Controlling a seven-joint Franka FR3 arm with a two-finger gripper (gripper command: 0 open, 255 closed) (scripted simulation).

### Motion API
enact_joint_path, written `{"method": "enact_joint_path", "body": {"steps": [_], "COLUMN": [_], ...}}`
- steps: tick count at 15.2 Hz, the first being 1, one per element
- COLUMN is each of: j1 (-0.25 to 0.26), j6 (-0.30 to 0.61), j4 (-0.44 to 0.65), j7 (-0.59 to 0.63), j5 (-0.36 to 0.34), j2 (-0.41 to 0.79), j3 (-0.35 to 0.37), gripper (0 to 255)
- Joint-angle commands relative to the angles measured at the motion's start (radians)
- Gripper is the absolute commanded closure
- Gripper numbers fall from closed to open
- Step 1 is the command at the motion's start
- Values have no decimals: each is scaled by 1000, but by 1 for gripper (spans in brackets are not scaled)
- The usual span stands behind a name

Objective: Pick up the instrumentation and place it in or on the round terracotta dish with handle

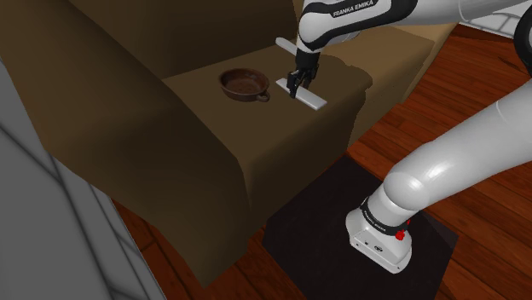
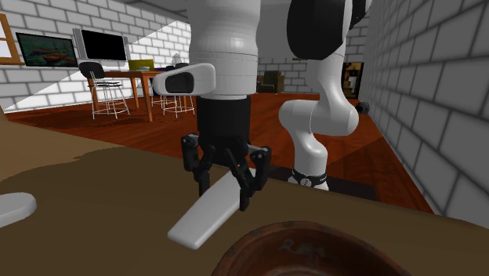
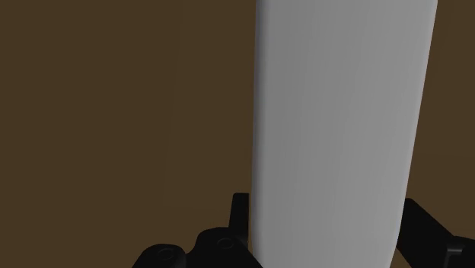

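- White bar (image 1: 314,100), the instrumentation, lies flat on the brown upholstered surface (image 1: 196,128), just to the right of the dish in the shoulder view and apart from it.
- At the left you have the round terracotta dish (image 1: 243,83). It sits upright, and its short handle (image 1: 263,96) points to the near right, toward the bar.
- Nothing lies between dish and bar; you see only bare brown surface there.
- Farther back, a second white bar (image 1: 286,43) lies beyond the gripper. In the second exterior view it shows as a rounded white end (image 2: 12,208) at the left edge.
- The gripper (image 1: 294,92) stands upright over the bar, nearer its far-left end. Its fingers straddle the bar's width.
- In the wrist view the gripper (image 3: 331,228) has one black finger (image 3: 240,217) against each long edge of the bar (image 3: 335,129), so it is clamped on the bar across the narrow side.
- You cannot tell whether the bar has left the surface.
- The bar's long axis runs from far left to near right in the shoulder view.
- In the second exterior view the bar (image 2: 204,212) points from the gripper (image 2: 225,192) toward the camera, its free end close to the dish's rim (image 2: 258,235).
- At the near right, the arm's stand (image 1: 384,243) sits on a dark mat (image 1: 324,222) on the wooden floor.
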Motion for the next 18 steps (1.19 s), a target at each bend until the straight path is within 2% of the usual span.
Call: {"method": "enact_joint_path", "body": {"steps": [1,18], "j1": [0,1], "j6": [-14,-246], "j4": [9,197], "j7": [0,-7], "j5": [0,3], "j2": [-5,-49], "j3": [0,1], "gripper": [255,255]}}
